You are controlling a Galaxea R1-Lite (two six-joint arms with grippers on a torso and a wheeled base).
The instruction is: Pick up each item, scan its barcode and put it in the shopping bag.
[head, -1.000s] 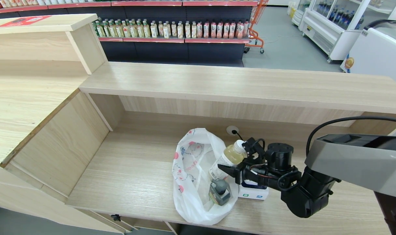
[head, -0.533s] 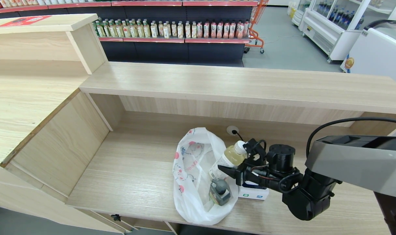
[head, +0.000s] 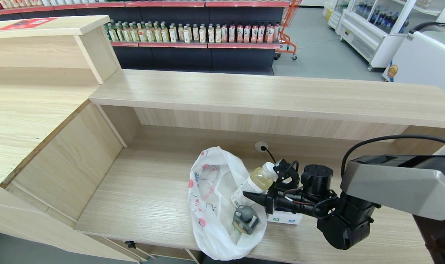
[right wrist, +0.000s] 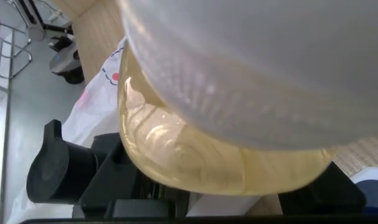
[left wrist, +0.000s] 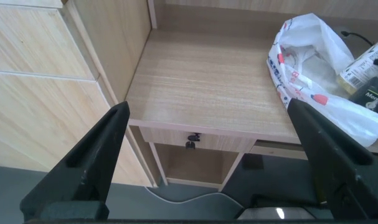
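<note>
Right gripper (head: 262,183) clamped on the drink bottle (head: 252,184), gripping its upper half. Bottle tilted, base inside the shopping bag (head: 211,198) mouth, just above a dark-capped container (head: 245,219). Left gripper (left wrist: 207,109): fingers apart, holding nothing.

Bright, even light from overhead fills the shop. The upper ledge (head: 266,95) casts a soft shadow over the back of the table (head: 153,190). Straight edges bow toward the head view's borders. In the right wrist view the drink bottle (right wrist: 226,162) looms very close, blurred, with pale glints.
</note>
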